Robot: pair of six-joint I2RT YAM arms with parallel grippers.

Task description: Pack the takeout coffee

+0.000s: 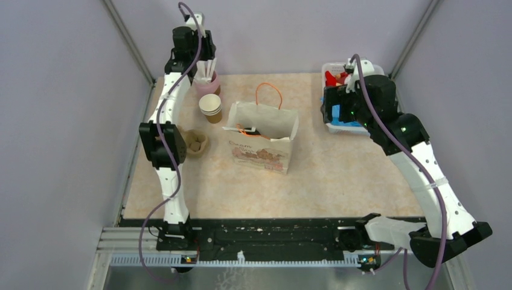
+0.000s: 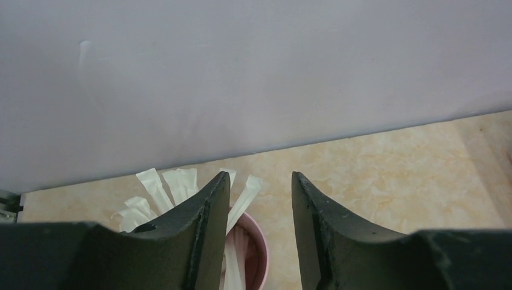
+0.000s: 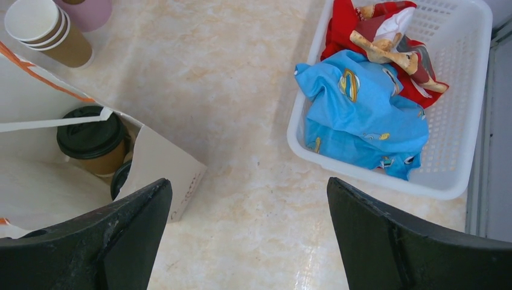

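The white paper bag (image 1: 262, 142) with orange handles stands open mid-table. In the right wrist view, one brown takeout coffee cup with a black lid (image 3: 92, 139) stands inside the bag (image 3: 160, 166). The black lid edge of a second cup (image 3: 119, 179) shows beside it, mostly hidden by the bag wall. My right gripper (image 3: 249, 190) is wide open and empty, above bare table between the bag and a white basket; it also shows in the top view (image 1: 331, 107). My left gripper (image 2: 261, 181) is open over the pink cup of white straws (image 2: 256, 251) at the back left, holding nothing.
A stack of lidless brown cups (image 1: 211, 107) stands in front of the pink straw cup (image 1: 207, 83). A brown cardboard cup carrier (image 1: 194, 142) lies by the left arm's elbow. The white basket (image 3: 459, 130) holds blue and red packets at the back right. Purple walls close in on three sides.
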